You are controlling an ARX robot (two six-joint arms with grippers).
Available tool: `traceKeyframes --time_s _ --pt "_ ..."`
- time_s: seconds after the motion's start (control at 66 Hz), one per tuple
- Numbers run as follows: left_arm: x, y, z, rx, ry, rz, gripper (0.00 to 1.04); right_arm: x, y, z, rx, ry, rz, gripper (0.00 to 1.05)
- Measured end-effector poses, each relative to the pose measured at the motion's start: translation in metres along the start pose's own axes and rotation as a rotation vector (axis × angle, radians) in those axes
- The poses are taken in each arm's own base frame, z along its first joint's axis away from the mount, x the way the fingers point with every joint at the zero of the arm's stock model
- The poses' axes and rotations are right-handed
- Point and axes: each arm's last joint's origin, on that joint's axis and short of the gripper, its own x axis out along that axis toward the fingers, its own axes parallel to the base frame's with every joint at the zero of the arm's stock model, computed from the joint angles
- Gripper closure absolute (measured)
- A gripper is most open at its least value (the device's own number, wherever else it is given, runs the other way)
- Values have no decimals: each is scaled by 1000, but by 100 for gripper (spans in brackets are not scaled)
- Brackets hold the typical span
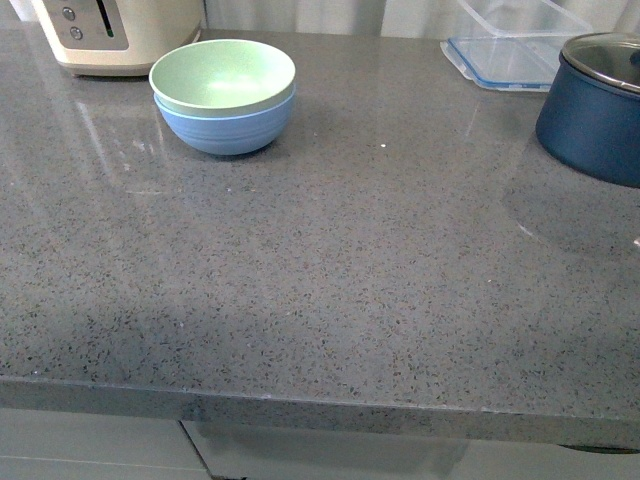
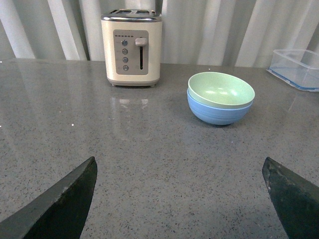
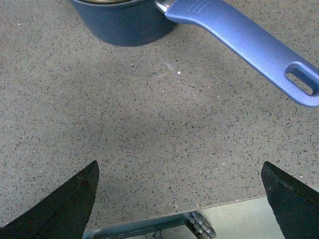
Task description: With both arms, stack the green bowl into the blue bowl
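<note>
The pale green bowl [image 1: 222,75] sits nested inside the light blue bowl [image 1: 225,128] at the back left of the grey counter. The left wrist view shows the same stack, green bowl [image 2: 221,89] in blue bowl [image 2: 218,112], upright and well ahead of my left gripper [image 2: 179,172]. That gripper is open over bare counter, far from the bowls. My right gripper [image 3: 179,172] is open too, holding nothing, near the counter's edge. Neither arm shows in the front view.
A cream toaster [image 1: 115,30] stands behind the bowls at the far left. A dark navy lidded pot [image 1: 595,105] sits at the right, its blue handle [image 3: 244,42] reaching toward my right gripper. A clear plastic container [image 1: 515,45] is at the back right.
</note>
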Motion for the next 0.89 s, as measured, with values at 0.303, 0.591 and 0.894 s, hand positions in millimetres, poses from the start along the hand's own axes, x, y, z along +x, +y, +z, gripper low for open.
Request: traceKeyframes --time_s 0.303,0.591,0.894 --pt "0 0 0 0 0 1 7 3 10 -60 -183 -748 152 76" --pt "0 0 0 0 0 1 7 3 19 -96 -191 -746 151 104" --pt "0 0 0 0 0 1 7 0 15 -115 -191 -747 154 104"
